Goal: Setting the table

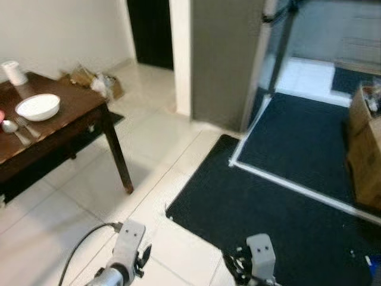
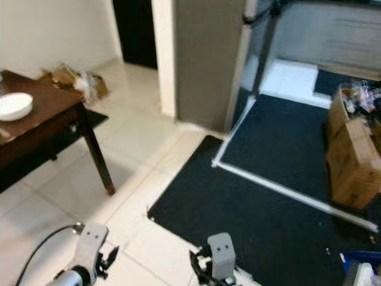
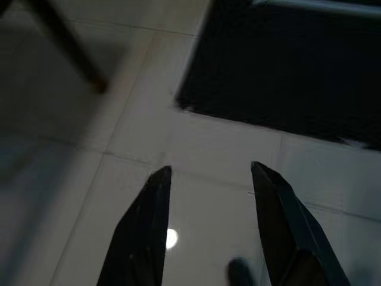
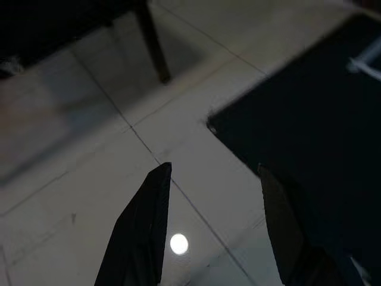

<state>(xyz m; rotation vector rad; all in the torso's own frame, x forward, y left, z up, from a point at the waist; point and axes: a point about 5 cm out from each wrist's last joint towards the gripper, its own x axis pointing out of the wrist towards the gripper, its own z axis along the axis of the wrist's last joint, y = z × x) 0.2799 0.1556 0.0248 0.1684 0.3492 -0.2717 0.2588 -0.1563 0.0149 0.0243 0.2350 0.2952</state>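
A dark wooden table [image 1: 71, 119] stands at the left. On it sit a white bowl [image 1: 38, 106], a spoon [image 1: 11, 127] with a fork beside it, and a white cup [image 1: 13, 72] near the wall. Both arms hang low at the bottom of the eye views, well away from the table. My left gripper [image 3: 208, 179] is open above pale floor tiles, nothing between its fingers. My right gripper [image 4: 211, 176] is open too, over the tiles beside the dark mat, with a table leg [image 4: 153, 44] ahead.
A dark mat [image 1: 286, 202] with a white strip covers the floor at the right. Cardboard boxes [image 2: 351, 155] stand at the far right. A grey pillar [image 1: 223, 59] and a dark doorway [image 1: 152, 30] lie ahead. Crumpled bags [image 1: 95, 80] lie by the wall.
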